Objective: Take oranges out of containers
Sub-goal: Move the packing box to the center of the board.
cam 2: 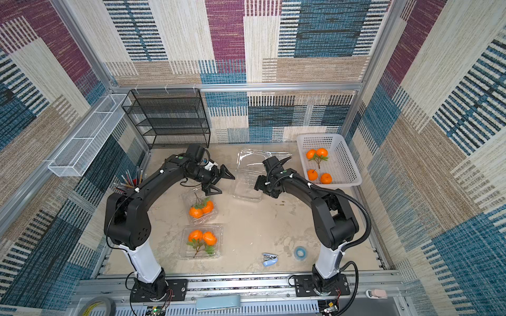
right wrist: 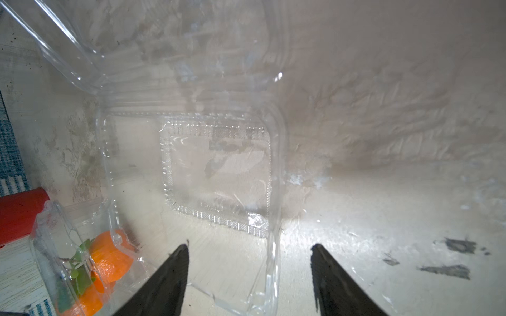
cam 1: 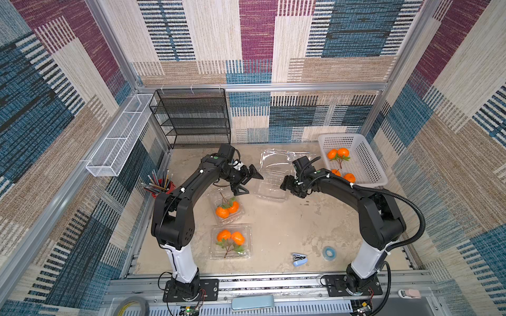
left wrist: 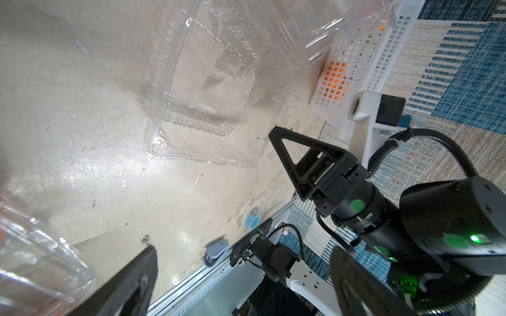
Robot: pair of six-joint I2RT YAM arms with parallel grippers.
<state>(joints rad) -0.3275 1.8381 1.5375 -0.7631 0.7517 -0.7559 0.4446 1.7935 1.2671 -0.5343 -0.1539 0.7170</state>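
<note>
Clear ribbed plastic clamshell [right wrist: 216, 169]; round oranges [cam 1: 342, 152] in white perforated basket [cam 1: 368, 161].

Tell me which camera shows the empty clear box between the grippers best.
Right wrist view: the empty box fills much of the frame, ribbed base sharp. The left wrist view shows it cut off at the top and farther off; in both top views it is a faint outline.

The mottled beige counter [cam 1: 273, 232] is enclosed by walls [cam 1: 257, 41] covered in blue, maroon and beige patchwork; a black mesh shelf [cam 1: 191, 117] is set far left.
</note>
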